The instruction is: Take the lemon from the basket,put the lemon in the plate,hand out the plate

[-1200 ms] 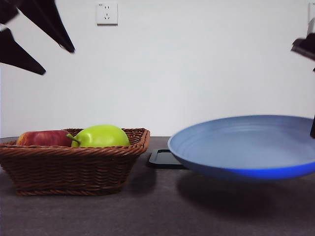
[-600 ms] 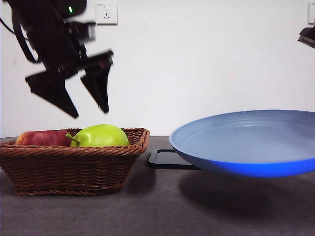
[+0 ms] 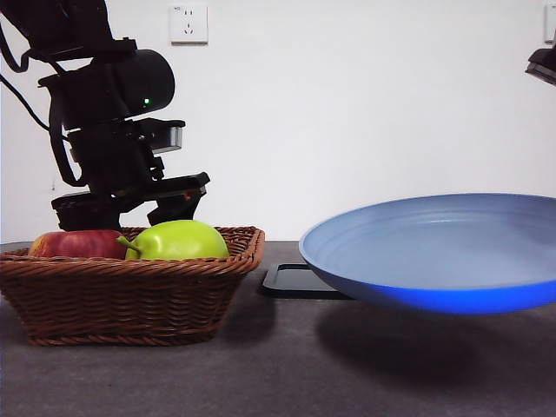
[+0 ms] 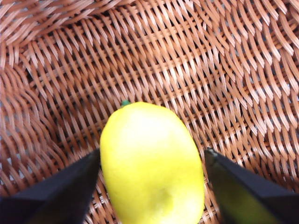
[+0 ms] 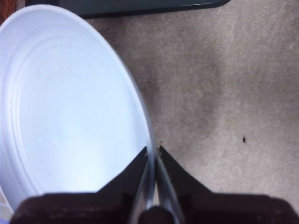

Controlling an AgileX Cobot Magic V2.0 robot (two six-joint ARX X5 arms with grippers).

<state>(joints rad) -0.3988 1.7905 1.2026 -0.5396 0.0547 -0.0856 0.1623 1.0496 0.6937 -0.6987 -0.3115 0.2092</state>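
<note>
The left gripper (image 4: 152,163) is down inside the basket (image 3: 130,295), its jaws spread apart with the lemon (image 4: 152,163) between them — one jaw on each flank, neither yet pressing in. This looks like the first step, the pick: the next move calls for closing on the lemon's middle and lifting straight up.

Room is tight there. The green fruit (image 3: 178,240) and the red fruit (image 3: 78,244) lie just beside the arm in the front view, and the braided rim rises all round, so a sideways pull would risk snagging.

The right gripper (image 5: 153,161) is pinched shut on the rim of the plate (image 3: 434,252), holding it raised off the table (image 3: 278,373) — open air lies between basket and plate, with a black tray (image 3: 291,282) behind.
</note>
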